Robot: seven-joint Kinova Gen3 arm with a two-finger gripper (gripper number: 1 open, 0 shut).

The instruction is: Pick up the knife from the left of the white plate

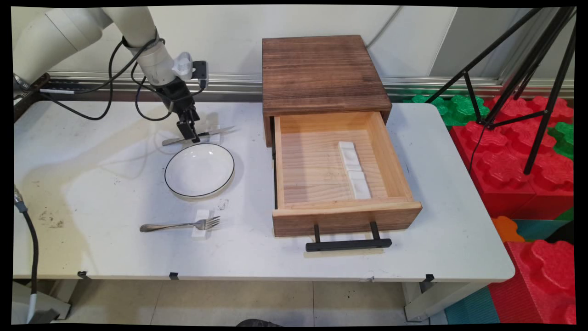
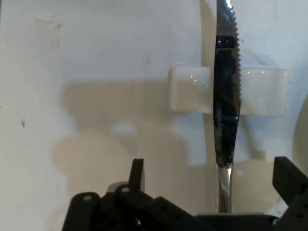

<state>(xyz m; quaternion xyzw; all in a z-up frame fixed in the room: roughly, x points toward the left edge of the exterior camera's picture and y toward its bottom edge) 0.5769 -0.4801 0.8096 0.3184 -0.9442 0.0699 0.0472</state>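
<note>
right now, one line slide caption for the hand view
Open gripper straddling the handle of a serrated knife that lies across a small white rest on the white table.

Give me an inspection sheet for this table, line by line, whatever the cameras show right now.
Surface: white table, scuffed and stained on its left side.
Things: knife lying across a white rest; white plate just in front of it; fork on another rest.
Clutter: wooden box with its drawer pulled out, two white rests inside.
Tool: open, fingers either side of the knife handle.
Cables: black cables hanging from the arm.
Surroundings: tripod, red and green foam blocks.
</note>
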